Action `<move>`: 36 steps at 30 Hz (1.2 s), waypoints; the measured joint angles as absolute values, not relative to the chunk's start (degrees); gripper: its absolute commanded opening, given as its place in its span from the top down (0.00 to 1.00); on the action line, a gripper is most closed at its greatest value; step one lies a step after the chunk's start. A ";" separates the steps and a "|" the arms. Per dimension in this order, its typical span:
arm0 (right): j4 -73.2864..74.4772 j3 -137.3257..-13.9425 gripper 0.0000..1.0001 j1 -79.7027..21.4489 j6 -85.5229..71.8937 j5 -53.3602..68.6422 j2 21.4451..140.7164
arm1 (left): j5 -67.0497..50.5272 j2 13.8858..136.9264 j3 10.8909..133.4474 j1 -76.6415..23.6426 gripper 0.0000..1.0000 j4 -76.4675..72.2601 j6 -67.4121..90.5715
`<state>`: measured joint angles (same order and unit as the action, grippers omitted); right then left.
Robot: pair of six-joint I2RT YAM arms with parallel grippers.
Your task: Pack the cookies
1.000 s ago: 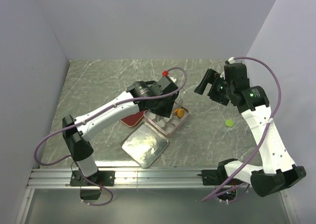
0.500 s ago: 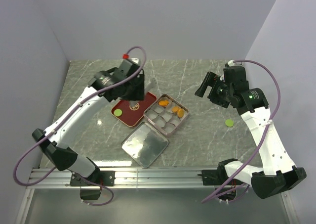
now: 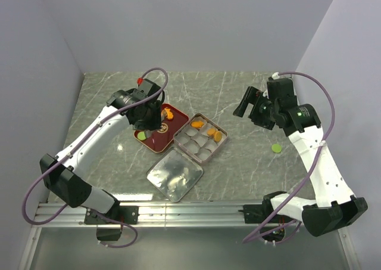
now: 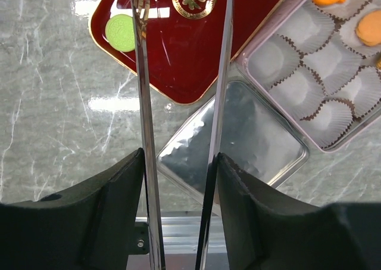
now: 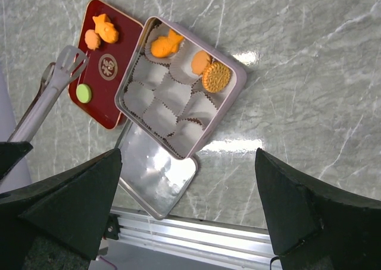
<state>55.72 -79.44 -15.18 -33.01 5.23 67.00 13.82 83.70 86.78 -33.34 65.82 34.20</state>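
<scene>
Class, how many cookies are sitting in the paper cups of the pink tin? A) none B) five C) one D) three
D: the pink tin holds just an orange fish, a plain orange round and a patterned round cookie; its other cups are empty.

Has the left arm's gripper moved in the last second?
Yes. The left gripper, holding metal tongs, swung left from over the pink compartment box to the red rectangular tray.

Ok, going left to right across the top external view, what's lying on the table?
red tray → pink-rimmed box → loose green cookie. The metal lid spans tray and box, so it is left out.
</scene>
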 measured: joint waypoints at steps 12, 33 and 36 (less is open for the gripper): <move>55.75 -79.79 0.01 -15.25 -32.95 4.71 67.57 | 13.80 90.17 86.70 -32.42 0.51 65.39 32.62; 55.72 -82.48 0.00 -15.25 -31.94 2.48 70.72 | 14.96 101.25 93.95 -32.42 0.56 65.49 29.12; 55.75 -82.50 0.00 -15.25 -31.83 2.37 70.78 | 15.07 102.00 94.80 -32.42 0.58 65.98 29.02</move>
